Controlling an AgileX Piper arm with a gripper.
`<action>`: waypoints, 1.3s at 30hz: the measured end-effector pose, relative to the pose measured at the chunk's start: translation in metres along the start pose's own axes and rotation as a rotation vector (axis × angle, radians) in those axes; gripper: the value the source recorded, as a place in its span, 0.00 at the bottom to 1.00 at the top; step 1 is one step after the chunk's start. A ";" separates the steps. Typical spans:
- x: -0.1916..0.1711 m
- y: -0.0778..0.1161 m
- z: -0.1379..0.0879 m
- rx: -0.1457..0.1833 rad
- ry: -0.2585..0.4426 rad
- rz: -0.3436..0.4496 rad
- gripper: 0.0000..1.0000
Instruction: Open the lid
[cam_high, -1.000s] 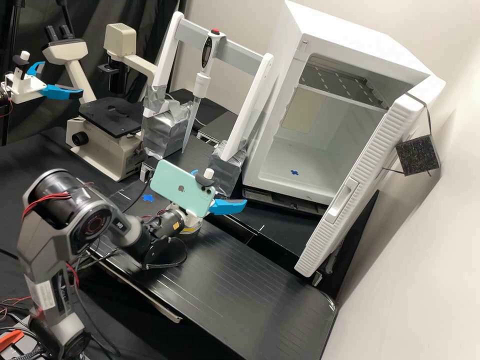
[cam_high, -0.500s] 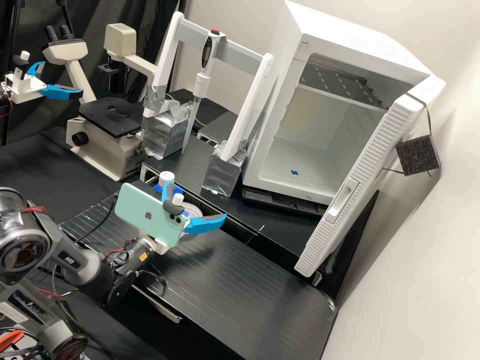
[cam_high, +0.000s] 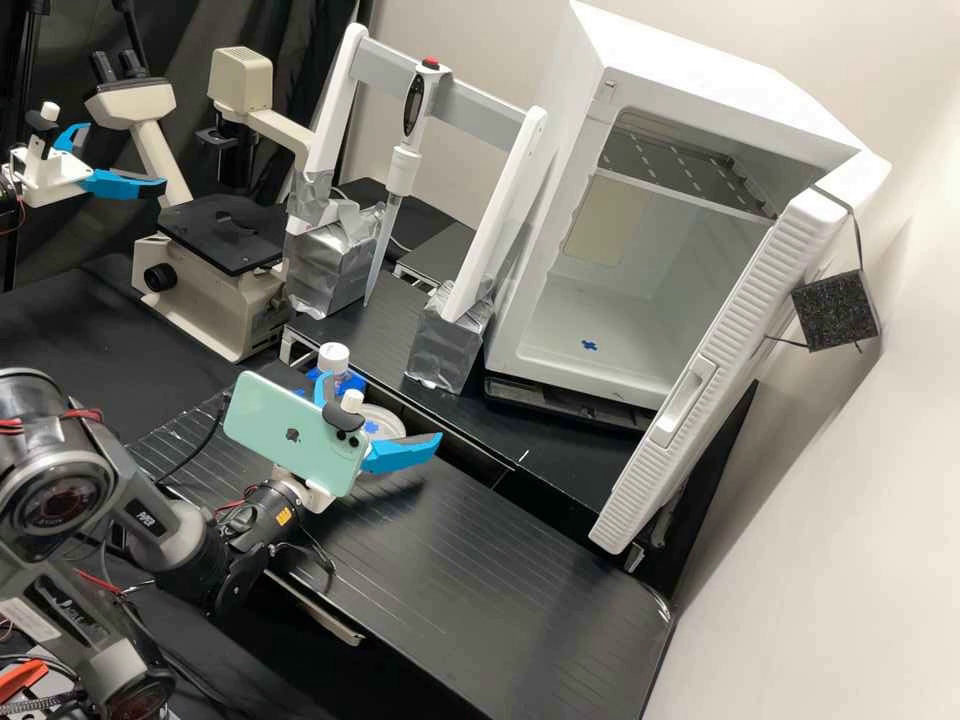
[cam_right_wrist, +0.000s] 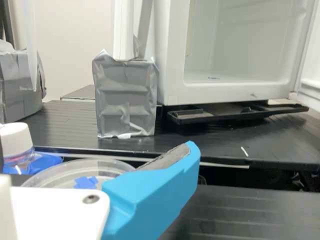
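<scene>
One bottle is seen near the gripper. It is topped by one white lid, and its foot is ringed by one blue holder. One clear, round dish is seen just beside the holder, and it is marked by one blue patch. It cannot be told what else is held in the dish or whether it is touched by the gripper. The gripper's two blue fingers are spread apart, and nothing is pinched by them. The dish is partly hidden by one finger in the wrist view. One green phone is carried by the gripper.

One big white fridge is left with its one door open. One shelf is held up high inside, and one blue mark is seen on its floor. One black tray is set under the fridge. One pipette is held by one frame, whose two legs are wrapped low down by two silver blocks. One microscope is seen well apart from the fridge.
</scene>
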 end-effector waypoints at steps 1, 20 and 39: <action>0.000 -0.001 0.001 0.003 -0.003 -0.006 1.00; 0.002 -0.007 0.005 -0.012 -0.004 -0.064 1.00; -0.001 -0.005 0.011 -0.034 -0.014 -0.084 0.00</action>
